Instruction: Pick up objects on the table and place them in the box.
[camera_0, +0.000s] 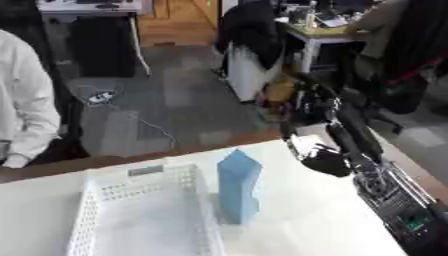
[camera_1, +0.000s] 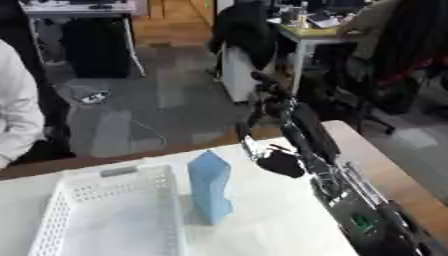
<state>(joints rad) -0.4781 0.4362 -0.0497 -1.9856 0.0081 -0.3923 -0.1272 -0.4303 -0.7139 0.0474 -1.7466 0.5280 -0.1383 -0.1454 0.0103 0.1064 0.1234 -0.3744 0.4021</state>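
Note:
A tall light-blue carton (camera_0: 238, 186) stands upright on the white table, just right of the white mesh basket (camera_0: 140, 182). The basket lies at the lower left and I see nothing inside it. My right arm comes in from the lower right. Its black right hand (camera_0: 322, 159) hovers near the table's far edge, to the right of the carton and apart from it. The hand is a dark blur. My left hand shows in neither view.
The table's brown wooden edge (camera_1: 385, 175) runs along the far and right sides. Beyond it lies grey floor with cables, a draped chair (camera_0: 249, 40) and desks.

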